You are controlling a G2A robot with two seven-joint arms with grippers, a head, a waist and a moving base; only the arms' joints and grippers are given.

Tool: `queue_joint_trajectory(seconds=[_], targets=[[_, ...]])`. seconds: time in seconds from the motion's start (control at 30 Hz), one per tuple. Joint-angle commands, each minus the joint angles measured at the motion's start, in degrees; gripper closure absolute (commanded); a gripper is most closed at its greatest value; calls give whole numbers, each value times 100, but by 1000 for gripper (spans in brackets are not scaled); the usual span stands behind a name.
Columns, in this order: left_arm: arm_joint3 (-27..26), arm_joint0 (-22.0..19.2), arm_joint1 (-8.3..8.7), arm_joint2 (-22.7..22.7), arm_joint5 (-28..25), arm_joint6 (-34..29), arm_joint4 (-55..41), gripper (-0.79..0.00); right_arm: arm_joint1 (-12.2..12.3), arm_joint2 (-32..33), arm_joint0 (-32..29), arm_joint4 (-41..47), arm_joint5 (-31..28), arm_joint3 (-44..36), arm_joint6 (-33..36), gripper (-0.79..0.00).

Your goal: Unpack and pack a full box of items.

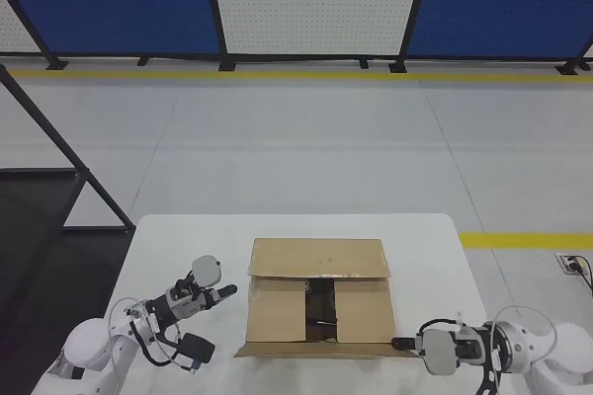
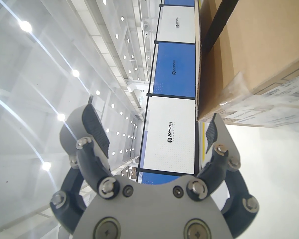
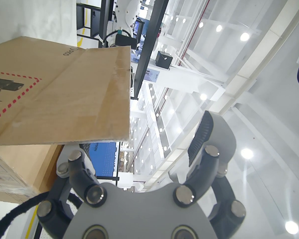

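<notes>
Two of the cardboard box's (image 1: 321,301) four top flaps are raised: the far flap (image 1: 318,257), leaning inward, and the near flap (image 3: 64,100), standing up. The two inner flaps (image 1: 277,308) lie over the opening with a dark gap between them, and what is inside cannot be made out. The box stands on a white table (image 1: 178,247). The left claw (image 2: 152,123) is released and empty, its fingers spread wide. A lower corner of the box is just beyond one fingertip, apparently apart from it. The right claw (image 3: 144,135) is likewise spread and holds nothing. The near flap's free edge is just beside one of its fingers, though I cannot tell if they touch. I judge the unpacking barely begun: the inner flaps need lifting, the items taking out, then everything repacking.
</notes>
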Motion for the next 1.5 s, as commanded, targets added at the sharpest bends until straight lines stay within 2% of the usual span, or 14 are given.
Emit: queue_joint_trajectory(seconds=[0.0, 0.27, 0.5, 0.97, 1.2, 1.47], targets=[[-7, 1, -2, 12, -4, -37, 4, -785, 37, 18, -119, -143, 0, -142, 0, -785], [-7, 1, -2, 12, -4, -37, 4, -785, 164, -68, -423, -494, 21, -418, 21, -785], [-7, 1, -2, 12, -4, -37, 4, -785, 251, -175, -481, -581, 168, -297, 168, -785], [-69, 30, -4, 19, 4, -106, 8, -785, 252, -206, -530, -564, 171, -328, 263, -785], [-238, 59, 18, 32, -286, -104, 5, -785, 274, -355, -757, -680, 300, -343, 301, -785], [-209, 43, 24, -64, -556, -22, -556, -785, 241, -710, -566, -841, 502, 80, 610, -785]])
